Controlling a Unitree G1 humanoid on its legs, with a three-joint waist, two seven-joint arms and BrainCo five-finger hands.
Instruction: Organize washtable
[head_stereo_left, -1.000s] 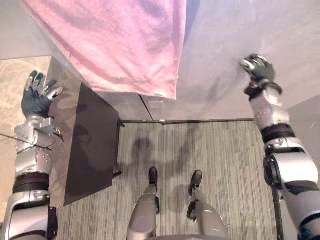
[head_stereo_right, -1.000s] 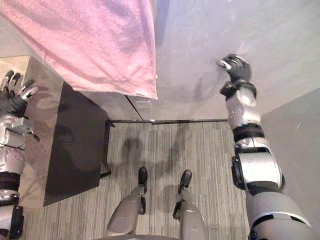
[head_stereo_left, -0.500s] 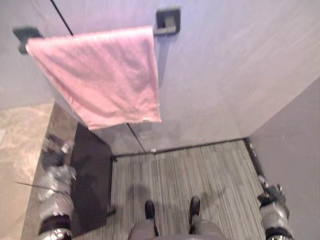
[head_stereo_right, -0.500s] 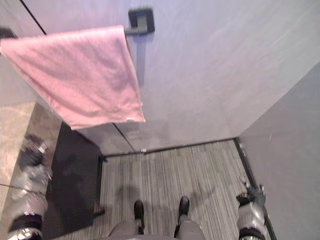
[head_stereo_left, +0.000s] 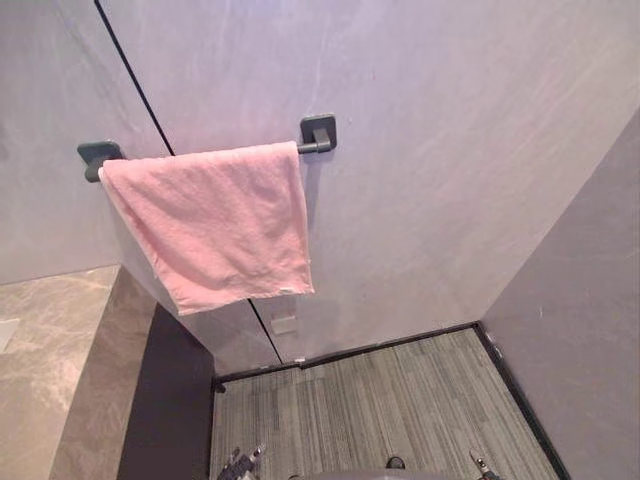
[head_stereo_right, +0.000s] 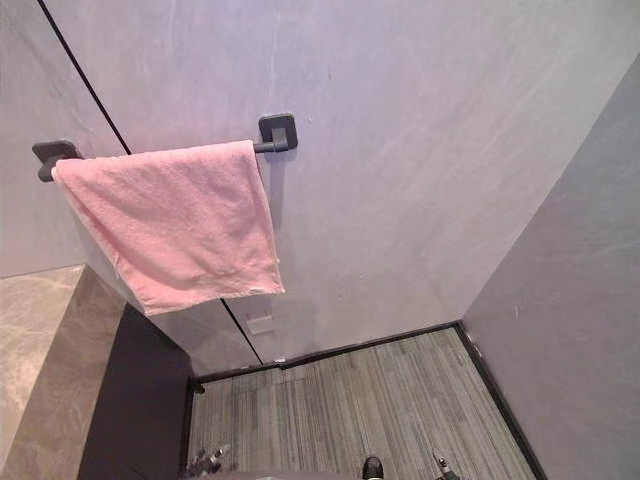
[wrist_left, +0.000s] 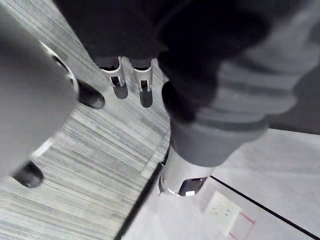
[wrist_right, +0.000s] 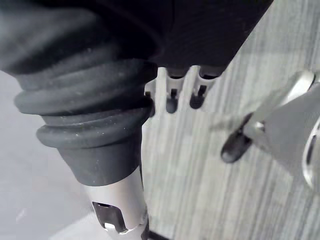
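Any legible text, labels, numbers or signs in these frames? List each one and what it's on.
No readable text in any view.
Small tag on the lower hem of the pink terry towel: too small to read.
Pale rectangular wall plate below the towel: no legible marking.

No word, number or sign can be read in any of these views. The pink towel (head_stereo_left: 215, 225) has a small pale tag (head_stereo_left: 290, 292) at its lower hem, but the tag is too small to read. The pale wall plate (head_stereo_left: 284, 324) below the towel is the same: any print on it cannot be made out.
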